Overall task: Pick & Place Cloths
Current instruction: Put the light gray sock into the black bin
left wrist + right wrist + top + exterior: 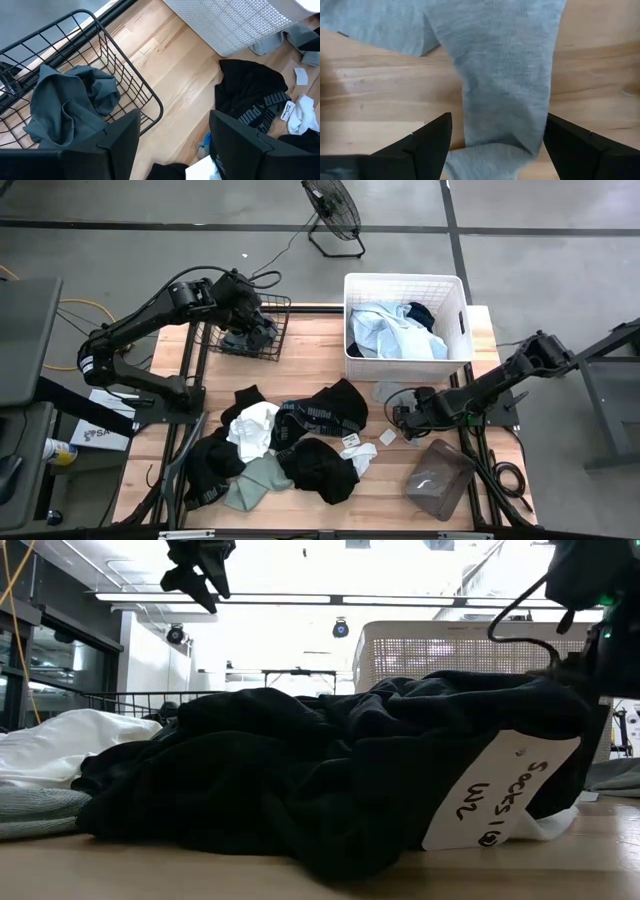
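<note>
A pile of cloths lies mid-table: black ones (pixel 335 405), a white one (pixel 255 425) and a sage green one (pixel 258 480). My left gripper (pixel 172 125) hangs open above the near rim of the black wire basket (pixel 275 315), and a dark grey cloth (pixel 70 105) lies inside that basket. My right gripper (pixel 497 127) is open low over a pale grey cloth (pixel 505 75) that lies flat on the wood (pixel 392 393), one finger on either side of it. Pale blue and navy cloths (pixel 385 330) fill the white laundry basket (pixel 405 278).
Paper tags (pixel 352 442) lie by the pile, one reading "Socks" (pixel 500 795). A smoky grey plastic box (pixel 440 478) sits at the near right corner. A fan (pixel 335 215) stands on the floor beyond the table. Bare wood shows between the two baskets (pixel 175 70).
</note>
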